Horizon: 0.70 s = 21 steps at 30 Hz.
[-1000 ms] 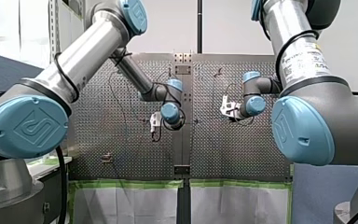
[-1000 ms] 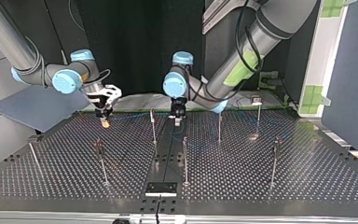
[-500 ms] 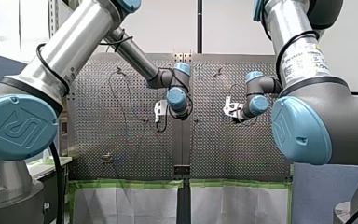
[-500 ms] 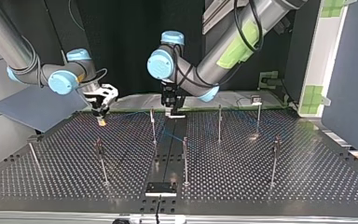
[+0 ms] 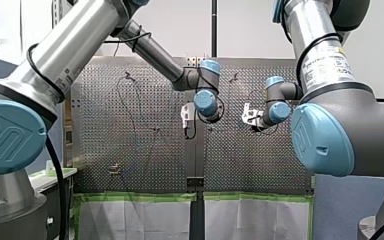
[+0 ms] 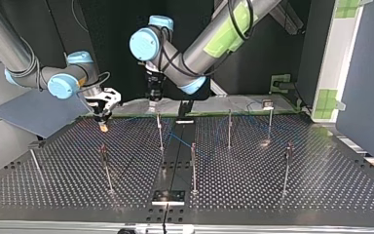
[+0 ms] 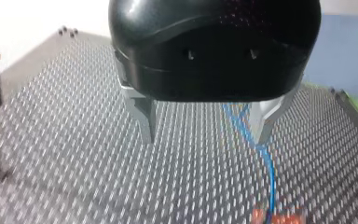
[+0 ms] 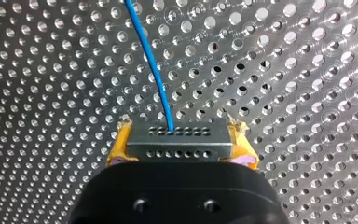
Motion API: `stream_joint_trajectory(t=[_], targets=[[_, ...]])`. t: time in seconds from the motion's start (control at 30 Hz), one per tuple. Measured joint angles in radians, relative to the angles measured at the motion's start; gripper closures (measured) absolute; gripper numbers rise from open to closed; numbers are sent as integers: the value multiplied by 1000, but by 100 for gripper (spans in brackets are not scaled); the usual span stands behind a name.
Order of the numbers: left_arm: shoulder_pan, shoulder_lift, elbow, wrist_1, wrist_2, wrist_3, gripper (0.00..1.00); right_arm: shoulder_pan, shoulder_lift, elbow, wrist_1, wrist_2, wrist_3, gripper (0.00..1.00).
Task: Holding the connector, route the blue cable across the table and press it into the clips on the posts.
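Perforated steel table (image 8: 51, 70) lies under both arms. My right hand (image 8: 177, 142) clamps the connector (image 8: 177, 133) between yellow pads (image 8: 119, 149); the blue cable (image 8: 151, 70) leaves it toward eleven o'clock. My left hand (image 7: 205, 135) hangs wide and empty, the cable passing its three-o'clock finger. Thin posts (image 6: 159, 131) stand across the table.

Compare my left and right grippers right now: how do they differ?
My left gripper is open, with nothing between its bare metal fingers; my right gripper is shut on the connector. The right gripper has yellow pads; the left shows none. The blue cable leaves the connector in the right gripper, but only passes beside one finger of the left. Both have black bodies and face the perforated table.
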Motion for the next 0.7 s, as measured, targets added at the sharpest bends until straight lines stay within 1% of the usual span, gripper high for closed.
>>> stream_joint_trajectory(t=[0.13, 0.23, 0.33, 0.5, 0.7], targets=[[-35, -33, 35, -24, 4, -13, 0, 0, 0, 0, 0, -21, 2, 100], [-51, -57, 60, -46, 13, -29, 0, -1, 0, 0, -1, -34, 6, 100], [-55, -84, 86, -71, 23, -40, 0, -1, 0, 0, -1, -39, 7, 100], [-52, -130, 132, -110, 26, -48, 0, -1, 0, 0, -1, -43, 8, 100], [-47, -193, 195, -111, 13, -57, 0, 0, 0, -1, -1, -45, 9, 100]])
